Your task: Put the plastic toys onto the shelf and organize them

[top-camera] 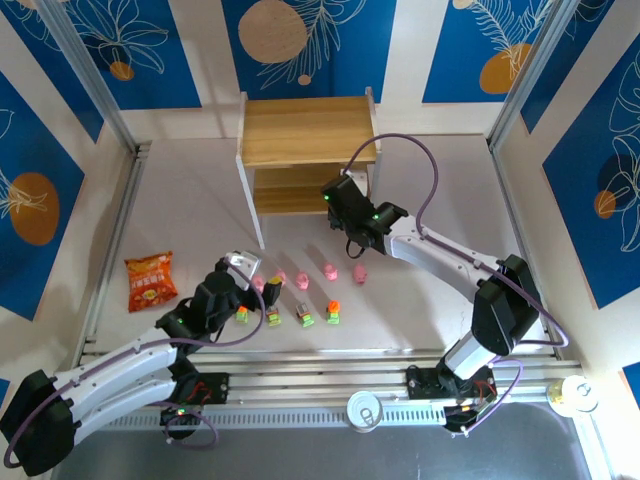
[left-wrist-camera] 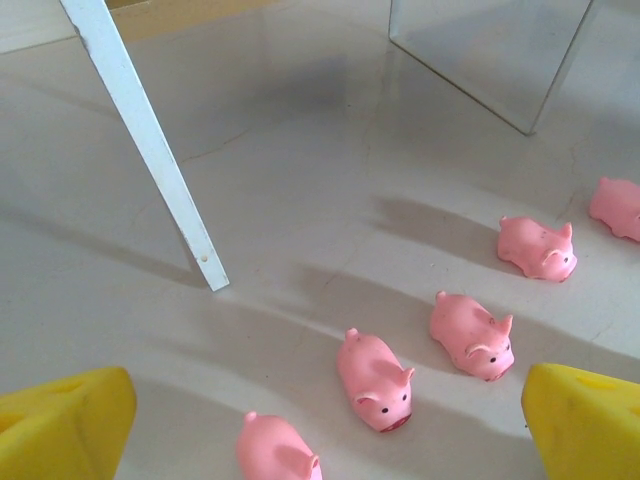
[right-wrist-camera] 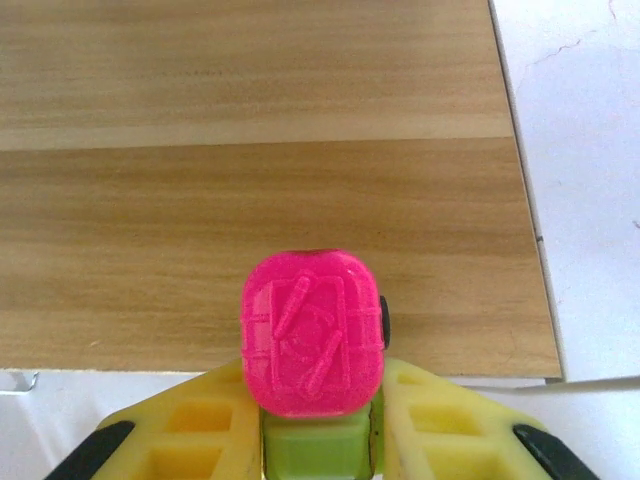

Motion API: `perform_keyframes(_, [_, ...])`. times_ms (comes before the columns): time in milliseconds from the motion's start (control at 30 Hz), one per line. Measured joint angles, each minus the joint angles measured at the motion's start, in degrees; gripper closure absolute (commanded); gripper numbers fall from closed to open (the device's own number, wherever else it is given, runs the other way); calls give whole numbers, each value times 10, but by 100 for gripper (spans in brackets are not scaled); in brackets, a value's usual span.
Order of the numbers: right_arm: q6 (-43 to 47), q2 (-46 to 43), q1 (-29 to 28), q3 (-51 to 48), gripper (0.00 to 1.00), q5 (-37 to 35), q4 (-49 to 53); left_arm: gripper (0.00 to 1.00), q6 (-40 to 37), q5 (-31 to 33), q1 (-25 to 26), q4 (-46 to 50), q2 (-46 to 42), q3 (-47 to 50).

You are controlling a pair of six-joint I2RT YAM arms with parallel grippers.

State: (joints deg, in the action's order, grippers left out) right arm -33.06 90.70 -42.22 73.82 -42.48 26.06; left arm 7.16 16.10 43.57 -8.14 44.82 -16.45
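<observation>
From above, the shelf (top-camera: 305,150) is standing at the upper middle of the frame. The right gripper (top-camera: 337,199) is reaching in at the right of its open front, while the left gripper (top-camera: 250,275) is hanging at lower left over the near end of a row of pink pigs (top-camera: 329,271). Four blocky toys (top-camera: 305,316) are lying in a second row just below them, and a snack bag (top-camera: 150,280) is sitting well apart at far left. In the left wrist view, the yellow fingertips (left-wrist-camera: 585,420) are standing wide apart at the bottom corners with nothing between them, and the nearest pig (left-wrist-camera: 375,378) is lying just ahead, right of the shelf's white leg (left-wrist-camera: 150,150). The pigs are looking light, smooth and rounded, perhaps a little squashy, so pinching across the flanks at mid-body is probably safest. In the right wrist view, the jaws are clamping the green base of a pink-topped block (right-wrist-camera: 313,332), hovering at the front edge of a wooden board (right-wrist-camera: 270,200). That block is looking stiff, featherweight and likely slippery.
</observation>
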Motion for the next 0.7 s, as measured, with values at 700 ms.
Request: perform_keyframes(700, [0,29,25,5,79,-23,-30,1,0,0,0,0,11,0])
